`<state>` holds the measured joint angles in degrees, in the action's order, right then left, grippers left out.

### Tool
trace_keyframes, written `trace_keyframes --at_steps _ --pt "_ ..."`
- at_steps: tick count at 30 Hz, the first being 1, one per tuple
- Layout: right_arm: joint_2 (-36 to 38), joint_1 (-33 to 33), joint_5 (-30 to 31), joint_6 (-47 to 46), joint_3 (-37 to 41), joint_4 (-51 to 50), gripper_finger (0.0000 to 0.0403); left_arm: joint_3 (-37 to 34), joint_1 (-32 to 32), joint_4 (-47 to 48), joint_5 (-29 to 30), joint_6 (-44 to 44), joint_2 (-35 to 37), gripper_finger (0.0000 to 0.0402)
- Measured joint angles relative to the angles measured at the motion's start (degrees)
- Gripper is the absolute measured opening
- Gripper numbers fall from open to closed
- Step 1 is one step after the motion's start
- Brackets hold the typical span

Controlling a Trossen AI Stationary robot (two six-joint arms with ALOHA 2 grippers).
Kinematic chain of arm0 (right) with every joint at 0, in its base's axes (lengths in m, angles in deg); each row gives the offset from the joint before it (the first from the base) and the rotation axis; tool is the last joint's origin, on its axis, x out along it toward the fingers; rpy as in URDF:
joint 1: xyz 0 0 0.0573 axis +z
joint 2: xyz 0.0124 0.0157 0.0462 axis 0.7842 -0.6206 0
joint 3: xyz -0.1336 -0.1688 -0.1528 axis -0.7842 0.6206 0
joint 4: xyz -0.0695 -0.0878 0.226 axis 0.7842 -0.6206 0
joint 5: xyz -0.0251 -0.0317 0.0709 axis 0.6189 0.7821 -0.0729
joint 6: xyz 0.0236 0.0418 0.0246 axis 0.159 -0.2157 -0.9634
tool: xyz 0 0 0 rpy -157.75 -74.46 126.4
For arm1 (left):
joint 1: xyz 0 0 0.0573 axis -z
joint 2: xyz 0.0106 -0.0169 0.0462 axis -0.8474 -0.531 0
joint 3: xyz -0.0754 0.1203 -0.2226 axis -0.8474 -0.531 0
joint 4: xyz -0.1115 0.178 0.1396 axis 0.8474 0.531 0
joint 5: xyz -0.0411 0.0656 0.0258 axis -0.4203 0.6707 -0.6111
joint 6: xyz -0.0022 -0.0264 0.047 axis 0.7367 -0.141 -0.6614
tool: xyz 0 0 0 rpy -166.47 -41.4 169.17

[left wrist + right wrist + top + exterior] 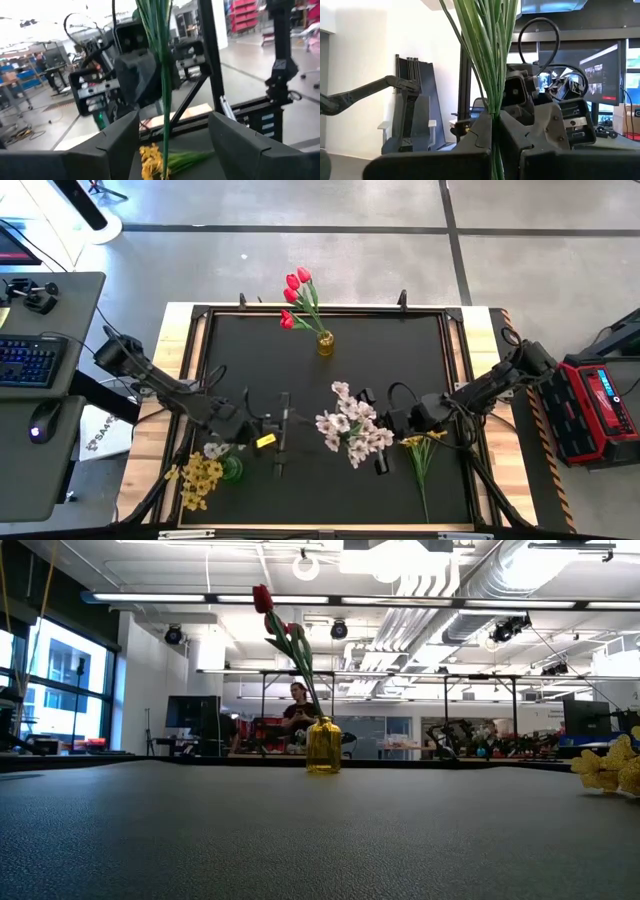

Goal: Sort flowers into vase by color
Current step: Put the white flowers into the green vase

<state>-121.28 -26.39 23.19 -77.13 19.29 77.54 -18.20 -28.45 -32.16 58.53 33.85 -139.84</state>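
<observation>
Black table mat (400, 350), largest. Right gripper (383, 442) at 5 o'clock of centre, clamped tight on green stems of white blossom spray (352, 425). Left gripper (262, 432) at 7 o'clock, fingers (117, 137) spread apart, stems between them. Red tulips (297, 298) upright in yellow vase (325, 343) at 12 o'clock. Yellow blossoms (198, 480) by green vase (232, 470), 8 o'clock; yellow bunch (422, 448) lying flat, 4 o'clock.

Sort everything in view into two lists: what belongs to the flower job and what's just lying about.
Job: red tulips in yellow vase; white spray, held by right gripper; yellow blossoms; green vase; loose yellow flower.
Lying about: keyboard; mouse; red case.
</observation>
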Motion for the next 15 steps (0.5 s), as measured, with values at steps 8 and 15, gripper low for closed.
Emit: trace_keyframes --at_steps 8,15 --pt "0.0 -1.4 0.4 0.1 0.0 1.4 0.0000 0.0 -2.8 -3.9 -2.6 0.0 -2.7 0.0205" --pt "0.0 -2.9 0.4 0.0 0.0 1.7 0.0000 0.0 -5.0 -4.9 -4.5 0.0 -3.3 0.0175"
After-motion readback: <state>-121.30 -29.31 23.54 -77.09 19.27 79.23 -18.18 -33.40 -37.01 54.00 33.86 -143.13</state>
